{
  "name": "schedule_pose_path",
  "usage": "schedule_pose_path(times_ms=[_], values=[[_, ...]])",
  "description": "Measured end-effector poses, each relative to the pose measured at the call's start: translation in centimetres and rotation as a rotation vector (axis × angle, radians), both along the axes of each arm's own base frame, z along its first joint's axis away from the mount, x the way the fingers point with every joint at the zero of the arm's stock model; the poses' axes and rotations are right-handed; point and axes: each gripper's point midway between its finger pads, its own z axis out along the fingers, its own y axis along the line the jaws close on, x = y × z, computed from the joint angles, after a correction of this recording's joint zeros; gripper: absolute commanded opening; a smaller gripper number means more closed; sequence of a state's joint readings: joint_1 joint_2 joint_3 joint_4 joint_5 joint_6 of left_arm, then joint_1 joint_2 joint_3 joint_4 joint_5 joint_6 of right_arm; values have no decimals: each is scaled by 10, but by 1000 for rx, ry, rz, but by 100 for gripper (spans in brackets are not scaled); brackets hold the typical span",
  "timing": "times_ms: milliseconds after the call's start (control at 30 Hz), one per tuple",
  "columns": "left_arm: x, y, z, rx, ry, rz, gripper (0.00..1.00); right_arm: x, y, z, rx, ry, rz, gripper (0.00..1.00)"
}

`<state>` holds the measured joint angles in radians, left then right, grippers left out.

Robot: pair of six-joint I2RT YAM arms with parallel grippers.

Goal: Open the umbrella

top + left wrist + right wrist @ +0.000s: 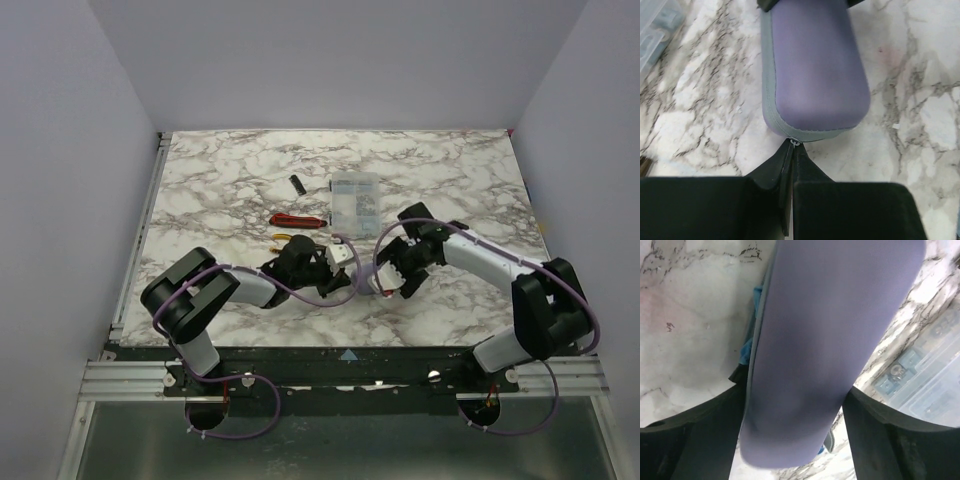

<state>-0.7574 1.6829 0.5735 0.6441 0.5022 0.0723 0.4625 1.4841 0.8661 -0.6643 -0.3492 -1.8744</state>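
Mostly hidden, umbrella (747, 351) peeks from lavender case (815, 340) between open right fingers (880, 440); left fingers (771, 176) pinch its zipper pull (795, 143).

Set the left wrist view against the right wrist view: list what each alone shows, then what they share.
Left wrist only: the left fingers are closed on the small zipper pull at the rounded end of the purple case.
Right wrist only: the right fingers are spread on both sides of the case, and blue fabric peeks out at its left edge.
Both: the purple case, the marble table and the clear compartment box.
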Motion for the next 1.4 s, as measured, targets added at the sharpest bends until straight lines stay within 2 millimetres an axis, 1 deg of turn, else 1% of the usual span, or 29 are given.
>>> schedule_pose_path(times_ms=[67, 133, 200, 233, 267, 300, 333, 400, 467, 533, 567, 667, 733, 800, 833, 900, 1000, 1100, 1200, 1267, 1400], values=[[2, 3, -3, 10, -4, 22, 0, 0, 1, -2, 4, 45, -51, 91], [1, 8, -9, 26, 8, 48, 0, 5, 3, 1, 25, 108, -160, 96], [-1, 12, -15, 39, 24, 72, 0, 18, 4, 15, 75, 153, -301, 98], [-3, 14, -18, 45, 34, 83, 0, 26, 2, 25, 109, 169, -377, 99], [-4, 14, -19, 44, 38, 89, 0, 31, 5, 35, 143, 180, -429, 99], [-7, 12, -19, 40, 40, 91, 0, 41, -4, 45, 182, 190, -526, 99], [-10, 9, -18, 36, 44, 91, 0, 45, -9, 55, 217, 207, -603, 99], [-15, 4, -18, 32, 49, 88, 0, 48, -19, 74, 288, 247, -762, 99], [-20, -1, -17, 27, 53, 83, 0, 47, -28, 88, 343, 286, -894, 100], [-23, -4, -16, 25, 58, 87, 0, 47, -32, 102, 405, 344, -1043, 100], [-25, -6, -16, 23, 63, 89, 0, 48, -33, 106, 429, 373, -1110, 100], [-26, -9, -15, 22, 75, 103, 0, 53, -42, 112, 486, 519, -1413, 98], [-27, -14, -12, 23, 91, 112, 0, 61, -51, 109, 502, 648, -1607, 95], [-29, -22, -8, 19, 99, 112, 0, 65, -57, 97, 495, 783, -1757, 93], [-30, -24, -7, 17, 98, 111, 0, 61, -58, 87, 476, 860, -1822, 93], [-34, -31, -3, 13, 92, 99, 0, 44, -52, 69, 422, 1008, -1905, 91], [-39, -40, -3, 21, 88, 81, 0, 14, -37, 53, 353, 1192, -1964, 88], [-42, -44, -6, 34, 94, 73, 0, -3, -25, 47, 312, 1300, -1983, 87], [-43, -44, -10, 45, 99, 73, 0, -7, -15, 44, 307, 1345, -1981, 85], [-43, -44, -11, 49, 100, 73, 0, -8, -9, 39, 303, 1360, -1979, 81], [-44, -45, -13, 52, 100, 71, 0, -9, -3, 22, 278, 1380, -1993, 60]])
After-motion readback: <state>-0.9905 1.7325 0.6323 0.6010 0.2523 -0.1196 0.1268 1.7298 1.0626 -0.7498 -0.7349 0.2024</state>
